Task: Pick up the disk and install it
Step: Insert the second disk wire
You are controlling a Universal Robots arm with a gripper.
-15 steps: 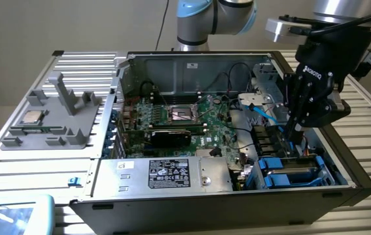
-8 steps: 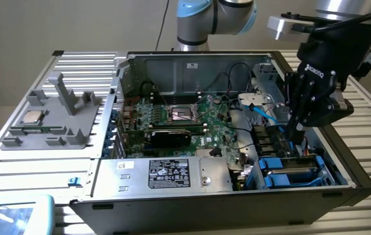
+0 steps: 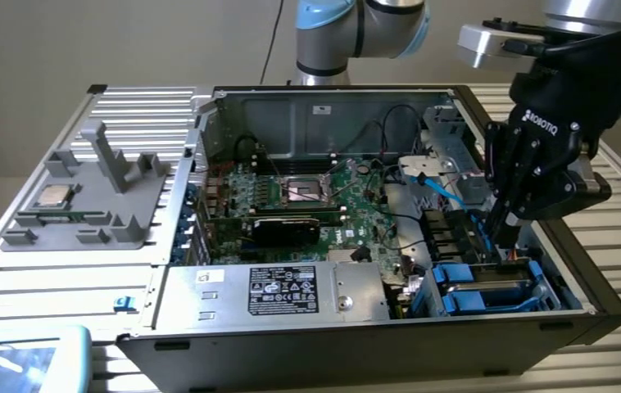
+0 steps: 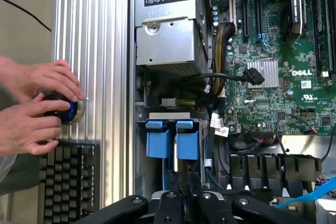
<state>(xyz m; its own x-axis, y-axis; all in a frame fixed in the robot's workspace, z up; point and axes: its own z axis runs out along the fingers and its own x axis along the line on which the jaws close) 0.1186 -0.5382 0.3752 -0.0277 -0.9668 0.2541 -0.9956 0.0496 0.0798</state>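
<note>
One disk [image 3: 493,288]: blue-framed, silver, seated in bay; hand [image 3: 504,237] above.

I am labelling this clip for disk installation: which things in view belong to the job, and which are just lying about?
Belongs to the job:
- silver hard drive in a bright blue plastic frame, sitting in the case's drive bay
- black pincer, shut, fingertips down at the bay

Lying about:
- small square silver processor chip on the grey plastic holder
- large silver box with a black label
- black keyboard
- person's hands on a round knob
</note>
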